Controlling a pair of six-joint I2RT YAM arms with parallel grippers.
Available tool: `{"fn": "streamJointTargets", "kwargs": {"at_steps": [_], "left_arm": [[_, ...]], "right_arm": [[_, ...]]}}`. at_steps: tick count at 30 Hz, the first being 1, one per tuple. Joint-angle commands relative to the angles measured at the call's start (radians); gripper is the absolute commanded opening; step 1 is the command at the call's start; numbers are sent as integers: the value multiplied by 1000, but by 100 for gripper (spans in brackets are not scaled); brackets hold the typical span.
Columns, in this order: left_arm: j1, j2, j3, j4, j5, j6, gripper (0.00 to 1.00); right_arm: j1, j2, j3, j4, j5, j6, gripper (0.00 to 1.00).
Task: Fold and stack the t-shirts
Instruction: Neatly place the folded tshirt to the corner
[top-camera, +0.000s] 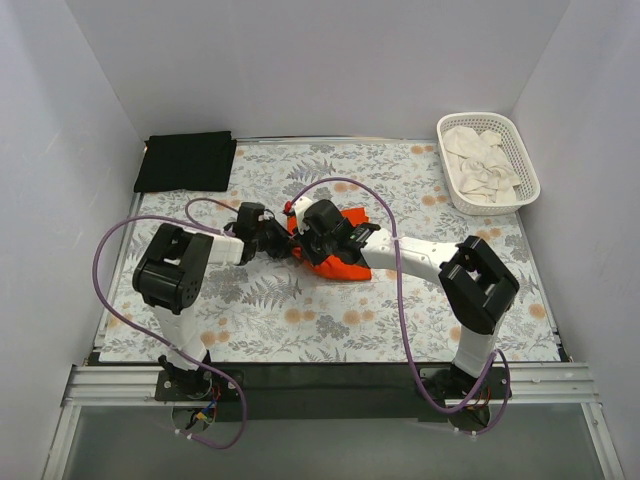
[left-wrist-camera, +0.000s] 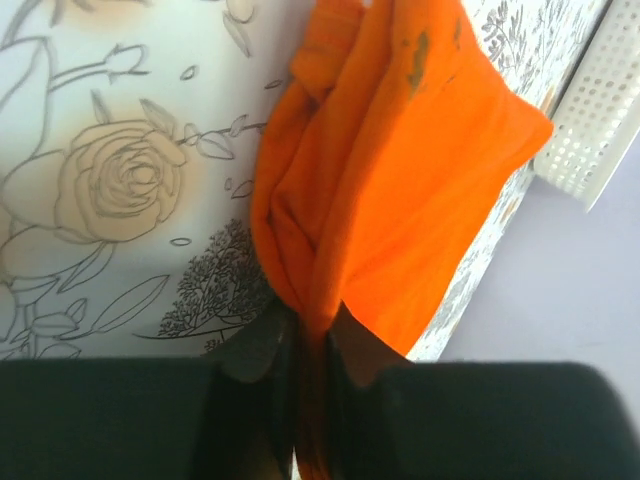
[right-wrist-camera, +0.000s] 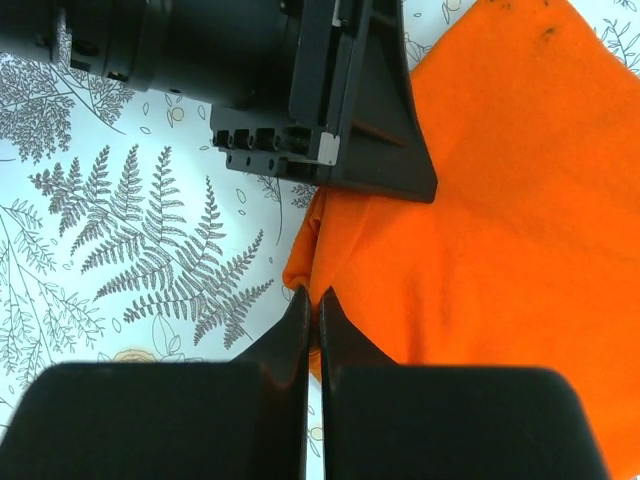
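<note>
Mid tabletop, orange t-shirt lay folded small, fold step nearly done imo. Left tool was clamped on a fold; right tool was pressed together at its edge, grip unclear tbh. Black t-shirt sat far-left, folded. Next prob needed moving it over to the black one.

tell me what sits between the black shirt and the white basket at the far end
Only floral tablecloth, with nothing on it, lies between the black t-shirt and the basket. The top view shows it.
</note>
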Motion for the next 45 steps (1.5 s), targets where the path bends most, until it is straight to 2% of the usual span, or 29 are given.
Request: {"fn": "streamJointTargets", "kwargs": {"at_steps": [1, 2, 3, 4, 7, 8, 9, 11, 13, 19, 26, 30, 34, 41, 45], "left_arm": [[-4, 16, 28, -45, -76, 129, 10], [-4, 16, 40, -46, -85, 155, 3], [-4, 19, 69, -66, -93, 232, 0], [-4, 22, 93, -82, -104, 269, 0], [-2, 28, 193, -178, -205, 448, 0], [-2, 33, 218, -204, -247, 505, 0], [-1, 37, 251, -248, -328, 594, 0], [5, 66, 351, -312, -418, 680, 0], [16, 112, 449, -364, -510, 801, 0], [51, 238, 678, -428, -738, 1016, 0], [125, 390, 939, -413, -866, 1238, 0], [174, 471, 1083, -408, -886, 1364, 0], [222, 525, 1259, -442, -901, 1426, 0], [313, 566, 1451, -534, -814, 1417, 0], [375, 579, 1457, -542, -751, 1380, 0]], "right_arm": [[-1, -18, 17, 40, -38, 5, 3], [-1, -24, 17, 37, -41, 3, 11], [-1, -30, 17, 31, -41, 0, 14], [-1, -41, 10, 25, -29, -3, 17], [-1, -94, -9, -9, 46, -24, 39], [-1, -126, -12, -22, 63, -34, 59], [-3, -143, -18, -42, 80, -41, 67], [-10, -194, -37, -98, 122, -52, 79], [-29, -234, -58, -150, 148, -52, 84], [-81, -360, -158, -246, 189, -48, 86], [-133, -400, -207, -300, 180, -37, 86], [-158, -377, -190, -323, 165, -38, 86], [-182, -340, -155, -358, 120, -40, 86], [-213, -265, -97, -382, 70, -49, 85], [-216, -237, -77, -388, 56, -52, 84]]}}
